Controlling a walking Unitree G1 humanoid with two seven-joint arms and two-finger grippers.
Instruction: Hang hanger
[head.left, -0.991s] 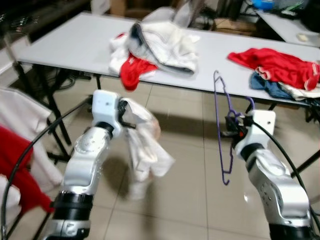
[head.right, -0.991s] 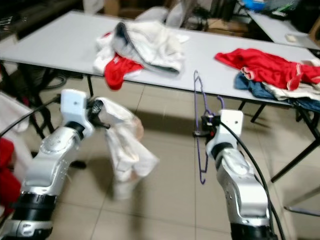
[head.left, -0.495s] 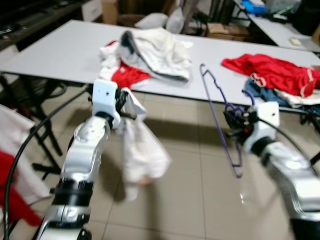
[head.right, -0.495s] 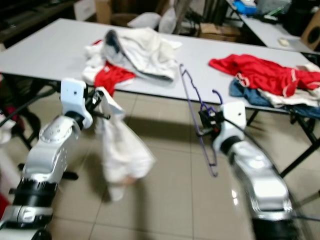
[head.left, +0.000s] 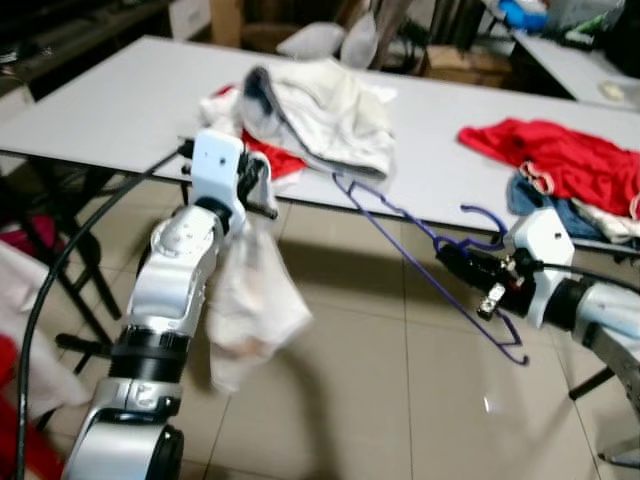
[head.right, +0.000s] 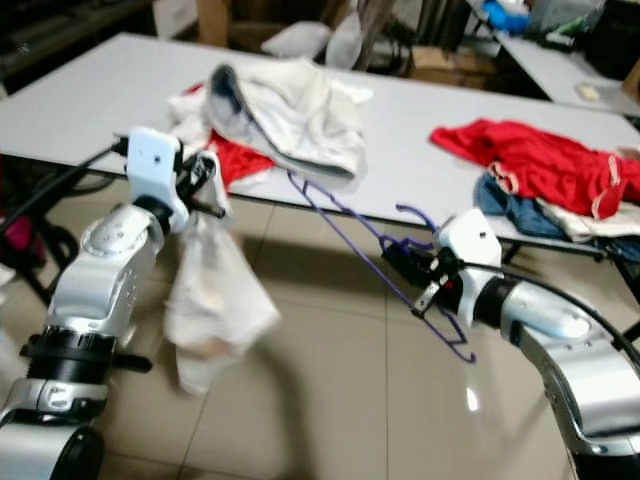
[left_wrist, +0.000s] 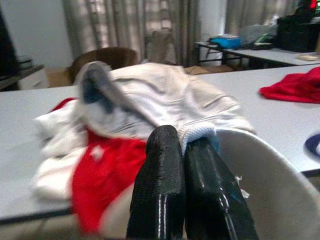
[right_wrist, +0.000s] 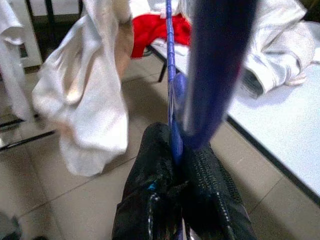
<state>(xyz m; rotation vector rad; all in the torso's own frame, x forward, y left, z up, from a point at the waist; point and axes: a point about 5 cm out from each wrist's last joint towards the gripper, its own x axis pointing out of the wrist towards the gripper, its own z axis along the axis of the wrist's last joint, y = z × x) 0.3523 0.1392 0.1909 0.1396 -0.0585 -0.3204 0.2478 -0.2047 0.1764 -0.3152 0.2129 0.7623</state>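
The purple hanger (head.left: 420, 235) is being held in the air in front of the table (head.left: 120, 100), over the tiled floor (head.left: 380, 400); its long axis is being pointed from the right gripper (head.left: 452, 262) up and toward the robot's left, with the far tip ending just above the table edge, near the white garment pile (head.left: 330, 110). It is a thin wire frame: the hook is curling up just above the gripper, and a lower corner is hanging down past the wrist. In the right wrist view the right gripper (right_wrist: 175, 165) is seen clamped together on the wire near the hook. The white garment (head.left: 250, 300) is being dangled from the left gripper (head.left: 255, 185), which is being held just above the height of the table edge; in the left wrist view its fingers (left_wrist: 160, 175) are pressed together on a fold of the cloth. Key relation: the hanger's free end is being aimed at the hanging garment, and the gap between tip and cloth is judged short but not closed, so the two are apart. The right arm is carrying the hanger, so it is judged the one to close in. Red clothes (head.left: 560, 160) and a blue item (head.left: 550, 200) are lying on the table's right end, well apart from both grippers.
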